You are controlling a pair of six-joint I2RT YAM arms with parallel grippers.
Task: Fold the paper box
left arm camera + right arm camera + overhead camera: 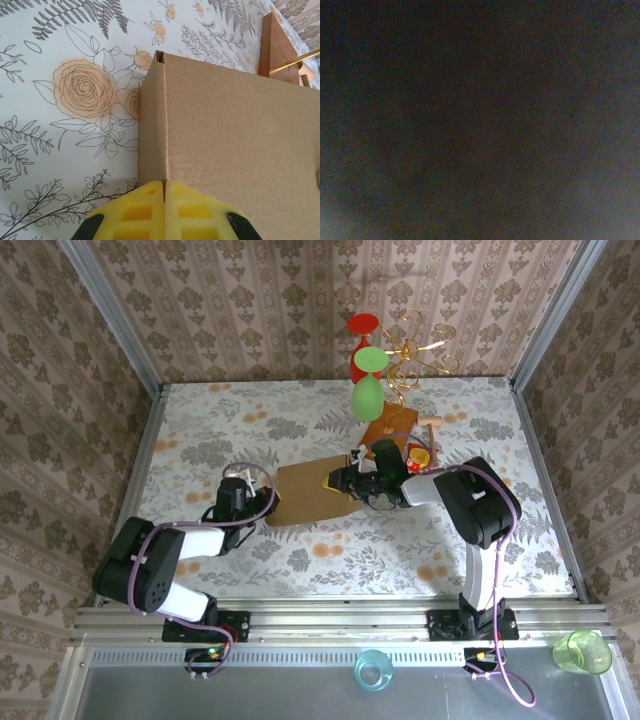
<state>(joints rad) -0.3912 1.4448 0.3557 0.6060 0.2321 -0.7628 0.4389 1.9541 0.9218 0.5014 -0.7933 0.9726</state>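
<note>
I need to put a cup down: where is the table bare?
The table is bare left-rear of the paper box, along the near strip before it, and at far right. Crowded right-rear, around the wooden block.

Materials I see, mostly matt.
Box (225, 140) matt fibrous cardboard; left fingers (137, 212) smooth yellow plastic; block (275, 45) smooth wood; table (60, 150) smooth printed sheet.

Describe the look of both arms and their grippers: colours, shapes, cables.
The left arm and right arm share rounded black joint housings, white links and black bases. A purple cable loops along each. The left gripper has blocky yellow fingers with rectangular recesses and black parts at the sides. The right gripper looks black, with some yellow at its tip.
</note>
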